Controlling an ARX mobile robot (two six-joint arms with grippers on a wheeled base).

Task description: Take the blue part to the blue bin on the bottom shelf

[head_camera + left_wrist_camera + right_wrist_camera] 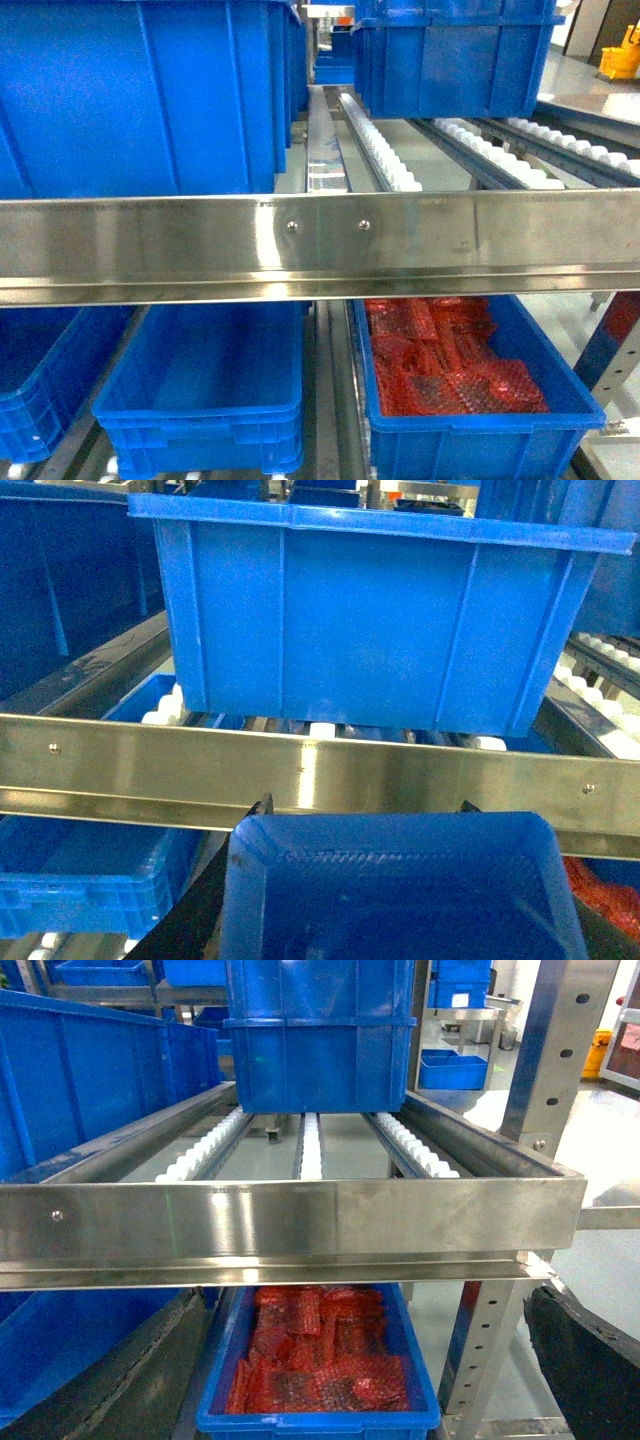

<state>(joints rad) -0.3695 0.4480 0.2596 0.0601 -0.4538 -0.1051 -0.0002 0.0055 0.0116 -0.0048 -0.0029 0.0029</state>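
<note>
A blue part [400,890], tray-shaped, fills the left wrist view's foreground, apparently carried by the left gripper, whose fingers are hidden; grip cannot be confirmed. The right gripper is open and empty. A steel rail [320,245] stands between part and bottom shelf. Below: empty blue bin [205,385]; beside it, a bin of red parts [445,360].

Bottom shelf [330,410] carries blue bins [205,400]; one holds red parts [445,365].
</note>
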